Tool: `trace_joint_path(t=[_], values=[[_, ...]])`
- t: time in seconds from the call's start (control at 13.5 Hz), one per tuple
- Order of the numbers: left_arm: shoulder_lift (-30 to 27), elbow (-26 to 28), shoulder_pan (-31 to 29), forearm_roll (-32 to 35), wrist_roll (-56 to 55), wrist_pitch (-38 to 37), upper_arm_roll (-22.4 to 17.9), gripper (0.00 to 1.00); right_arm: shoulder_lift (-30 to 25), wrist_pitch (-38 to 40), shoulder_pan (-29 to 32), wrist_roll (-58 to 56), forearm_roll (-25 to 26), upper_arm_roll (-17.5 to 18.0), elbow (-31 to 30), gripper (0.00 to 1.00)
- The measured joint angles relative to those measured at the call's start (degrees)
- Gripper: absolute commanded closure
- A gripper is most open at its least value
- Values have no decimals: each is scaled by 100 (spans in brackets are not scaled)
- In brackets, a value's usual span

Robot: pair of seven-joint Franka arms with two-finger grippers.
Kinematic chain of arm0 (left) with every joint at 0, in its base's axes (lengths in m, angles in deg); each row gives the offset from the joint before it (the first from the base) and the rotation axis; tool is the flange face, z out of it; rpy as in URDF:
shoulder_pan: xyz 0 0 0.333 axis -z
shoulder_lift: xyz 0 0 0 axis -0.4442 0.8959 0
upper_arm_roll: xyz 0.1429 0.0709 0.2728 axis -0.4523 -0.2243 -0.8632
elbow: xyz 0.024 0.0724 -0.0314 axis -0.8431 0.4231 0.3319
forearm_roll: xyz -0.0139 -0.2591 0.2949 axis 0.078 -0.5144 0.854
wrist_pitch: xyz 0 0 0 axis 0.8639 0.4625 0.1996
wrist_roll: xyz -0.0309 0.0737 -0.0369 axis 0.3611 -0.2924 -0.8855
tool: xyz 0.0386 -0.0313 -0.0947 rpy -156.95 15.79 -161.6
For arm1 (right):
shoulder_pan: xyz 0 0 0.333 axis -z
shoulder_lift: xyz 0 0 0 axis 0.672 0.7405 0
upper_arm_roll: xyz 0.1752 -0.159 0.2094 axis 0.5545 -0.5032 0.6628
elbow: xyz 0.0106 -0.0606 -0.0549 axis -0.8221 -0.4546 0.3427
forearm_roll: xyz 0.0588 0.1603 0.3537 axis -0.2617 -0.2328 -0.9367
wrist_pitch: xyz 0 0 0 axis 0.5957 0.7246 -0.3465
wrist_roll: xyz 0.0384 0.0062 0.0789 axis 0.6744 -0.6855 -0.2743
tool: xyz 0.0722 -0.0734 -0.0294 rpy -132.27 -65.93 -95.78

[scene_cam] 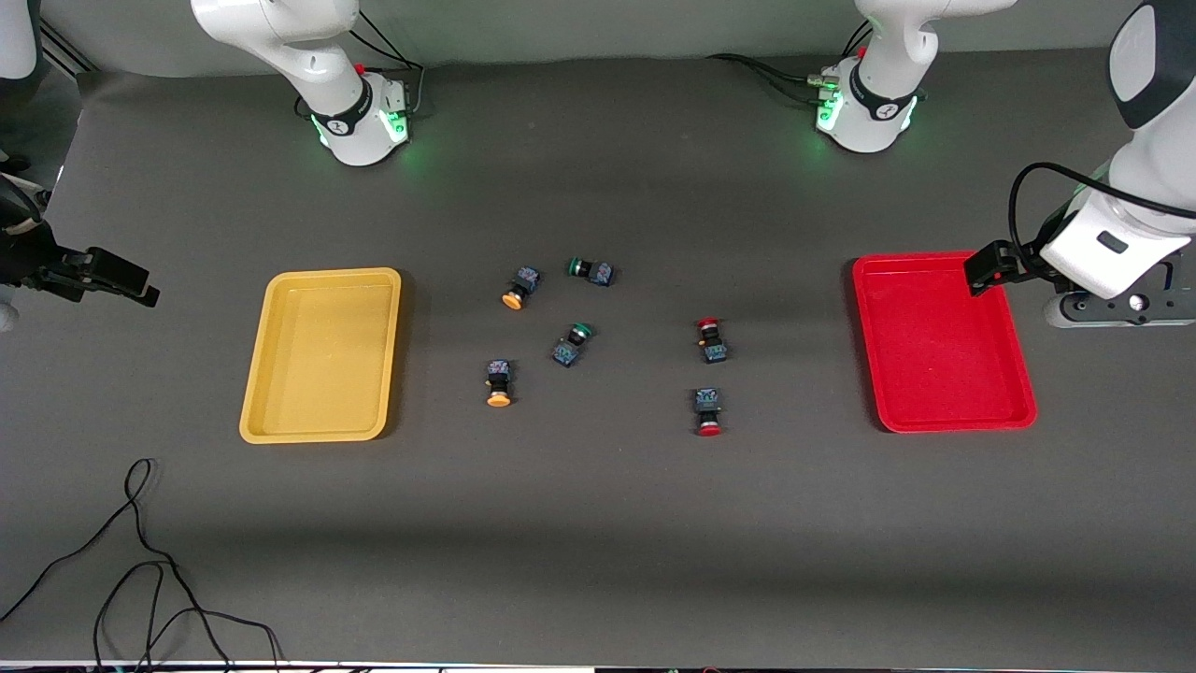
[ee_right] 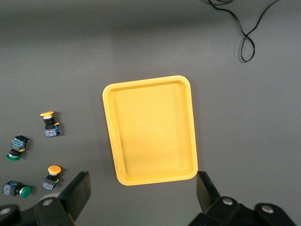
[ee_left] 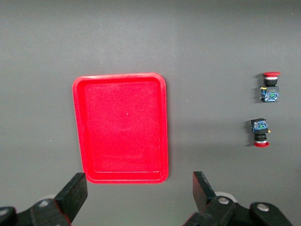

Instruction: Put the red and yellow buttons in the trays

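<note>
The red tray (scene_cam: 864, 346) lies at the left arm's end of the table, the yellow tray (scene_cam: 322, 274) at the right arm's end. Both are empty. Between them lie two yellow-capped buttons (scene_cam: 519, 287) (scene_cam: 499, 383) and two red-capped buttons (scene_cam: 711, 339) (scene_cam: 708, 412). My left gripper (scene_cam: 981, 271) hangs open and empty over the red tray's edge; the left wrist view shows it (ee_left: 138, 183), the tray (ee_left: 80, 132) and the red buttons (ee_left: 269, 88). My right gripper (scene_cam: 131, 280) is open and empty, up beside the yellow tray (ee_right: 110, 141); it also shows in its wrist view (ee_right: 142, 190).
Two green-capped buttons (scene_cam: 590, 270) (scene_cam: 571, 343) lie among the others, close to the yellow-capped ones. A loose black cable (scene_cam: 140, 561) curls on the table nearer the front camera than the yellow tray. The arm bases (scene_cam: 360, 121) (scene_cam: 864, 112) stand farthest from the camera.
</note>
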Motion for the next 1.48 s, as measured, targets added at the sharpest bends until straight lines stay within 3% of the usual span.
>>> trace_joint_path(t=[0.3, 0.67, 1.11, 1.26, 1.48], values=[[92, -45, 79, 8, 25, 0, -65, 0, -2, 4, 0, -1, 0, 5, 1, 0], [162, -159, 457, 25, 142, -220, -497, 0, -2, 4, 0, -1, 0, 10, 2, 0], [162, -214, 481, 27, 149, -409, -558, 0, -12, 51, -53, -9, -1, 56, -57, 0], [170, -214, 519, 27, 148, -414, -557, 0, -100, 21, -425, 267, -10, 87, -329, 0], [189, -213, 540, 1, 148, -522, -557, 0, -416, -573, -1539, 1838, -16, 130, -1154, 0]])
